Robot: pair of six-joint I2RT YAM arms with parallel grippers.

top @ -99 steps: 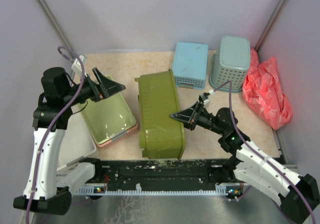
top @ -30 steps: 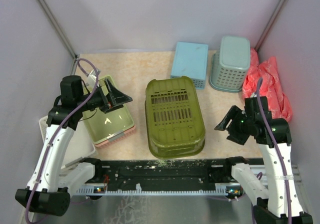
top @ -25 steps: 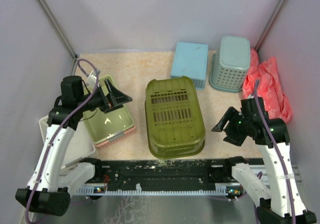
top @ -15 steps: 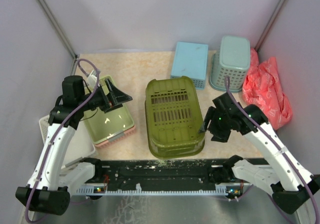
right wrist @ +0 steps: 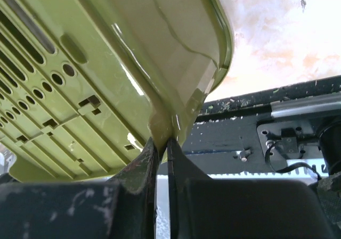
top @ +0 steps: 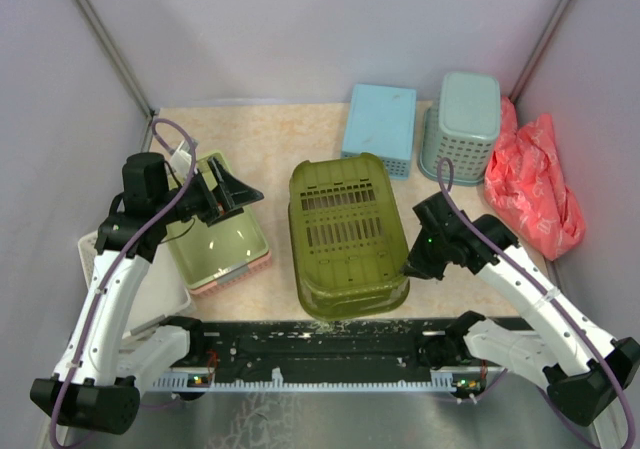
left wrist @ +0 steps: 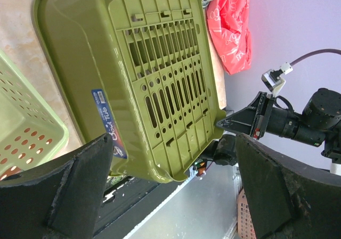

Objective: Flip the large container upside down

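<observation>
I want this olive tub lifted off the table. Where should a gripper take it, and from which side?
Likely the flared rim of the olive tub, on its right long side, approached low from the right: it lies bottom-up, its slotted base too broad to span, the rim thin.

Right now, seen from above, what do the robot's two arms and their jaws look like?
The left arm and right arm both have white shells between black joints and black bases. A lilac cable runs along each. The jaws are black and wedge-shaped, with rough dark grey pads. A small green light glows near the right arm's wrist.
</observation>
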